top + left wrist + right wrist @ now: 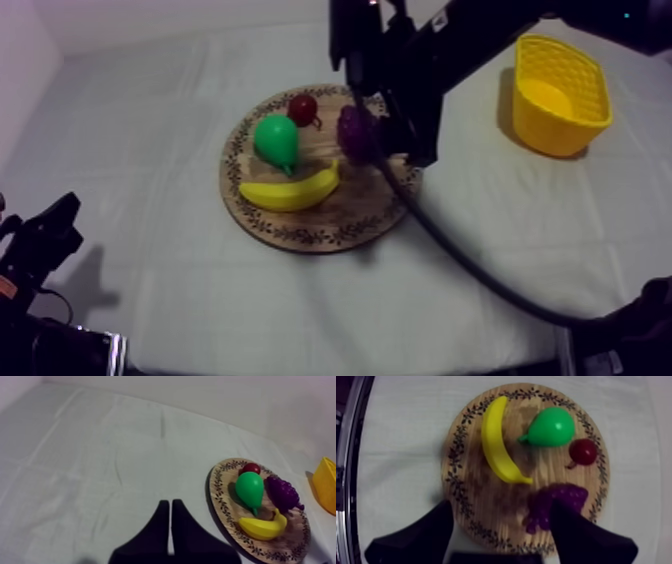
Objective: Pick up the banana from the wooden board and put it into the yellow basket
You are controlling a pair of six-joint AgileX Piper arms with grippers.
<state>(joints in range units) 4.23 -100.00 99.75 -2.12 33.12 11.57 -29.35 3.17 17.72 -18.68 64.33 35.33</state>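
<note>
We've got the banana [292, 190] lying flat on the near part of the wooden board [300, 236], long axis across the table, stem end curling up toward the knobbly purple grapes [355, 130]. It's smooth yellow plastic on grainy wood with a leaf-patterned rim. The glossy green pear [277, 140] sits just behind. Our right gripper [501, 505] hangs over the board's grape side, fingers spread wide, gripping nothing. Our left gripper [169, 505] is pressed together, empty, over the cloth [90, 456]. The lattice-walled yellow basket [583, 75] stands well apart at the right

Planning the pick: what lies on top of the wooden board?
On the wooden board lie the banana, a pear, a small red fruit and a bunch of grapes. In the top view the right arm hides some far rim.
</note>
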